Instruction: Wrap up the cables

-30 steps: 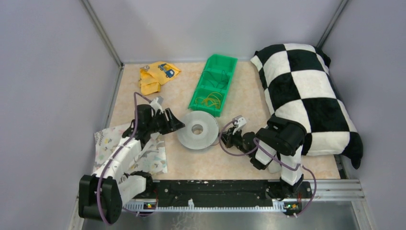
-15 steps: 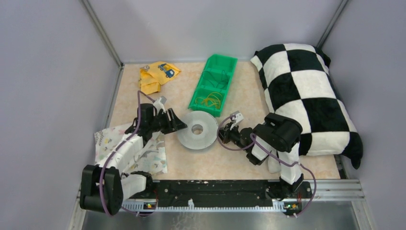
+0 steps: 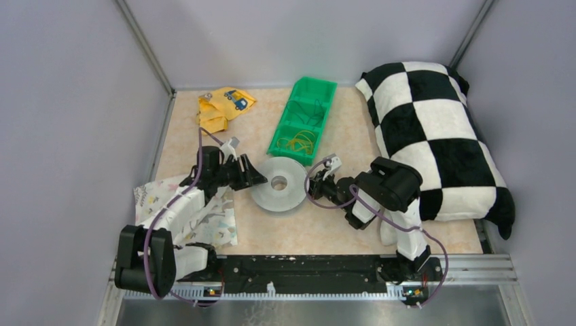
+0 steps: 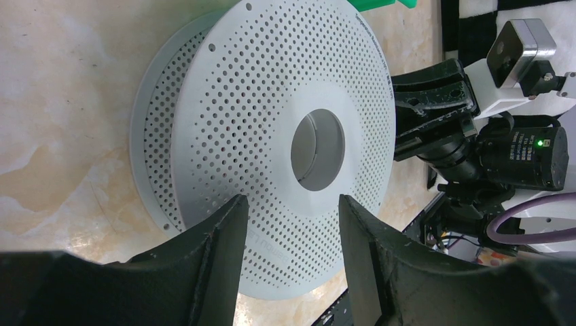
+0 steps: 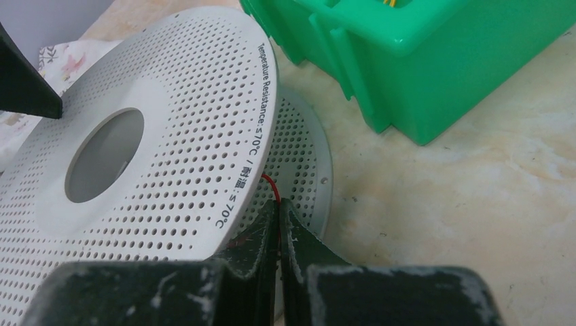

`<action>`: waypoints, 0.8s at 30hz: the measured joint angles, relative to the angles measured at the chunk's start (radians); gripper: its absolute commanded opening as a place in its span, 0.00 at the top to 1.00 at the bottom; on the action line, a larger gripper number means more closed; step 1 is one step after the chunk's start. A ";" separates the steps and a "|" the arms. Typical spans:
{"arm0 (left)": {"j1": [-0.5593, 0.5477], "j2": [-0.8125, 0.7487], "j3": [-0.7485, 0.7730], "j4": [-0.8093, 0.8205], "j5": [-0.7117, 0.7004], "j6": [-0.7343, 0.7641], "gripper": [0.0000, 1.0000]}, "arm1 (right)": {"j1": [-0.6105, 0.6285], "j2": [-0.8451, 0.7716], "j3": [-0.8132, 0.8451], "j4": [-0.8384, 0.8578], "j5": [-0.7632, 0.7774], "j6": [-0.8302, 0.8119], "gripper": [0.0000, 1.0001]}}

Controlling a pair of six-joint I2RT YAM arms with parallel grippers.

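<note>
**Red cable pinched at the spool's rim: a slender hold**

The right claw (image 5: 278, 209) has its fingers pressed together on a thin red cable (image 5: 271, 185). The cable rises just beyond the tips and vanishes into the slot between the upper and lower discs of the perforated grey spool (image 5: 170, 129). The spool lies flat on the table (image 5: 475, 204), directly ahead of this claw and to its left. The green bin (image 5: 421, 81) sits ahead and to its right, close beside the spool's far rim.

Opposite, the left claw (image 4: 291, 212) is about half open, its two fingers reaching over the near part of the spool's upper disc (whether they actually press on the plastic cannot be told).

My reading is that the cable end is being fed into the slot to start a wrap, and the risks follow from that:

- **Losing the cable.** The wire is fine and only a short length shows past the pinch — a sideways tug could draw it out of the fingers, or pop it out of the slot before any turn has caught.
- **Moving the spool.** It looks light and nothing clamps it, so a pull from the right claw may drag or tip it toward the bin instead of laying cable.
- **The claws meeting.** They face each other closely across the spool — a sweep around the rim could bring them together.
</note>
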 measured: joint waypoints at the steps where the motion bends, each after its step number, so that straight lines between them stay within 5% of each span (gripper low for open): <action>1: 0.000 0.000 0.000 0.000 0.000 0.001 0.42 | 0.000 0.000 0.001 0.000 0.000 0.003 0.86; 8: 0.000 0.000 0.000 0.000 0.006 0.003 0.42 | -0.002 -0.001 -0.002 0.003 0.006 0.006 0.66; 24: 0.000 -0.001 0.000 0.000 0.018 0.006 0.42 | -0.019 -0.127 -0.128 0.018 0.069 -0.013 0.47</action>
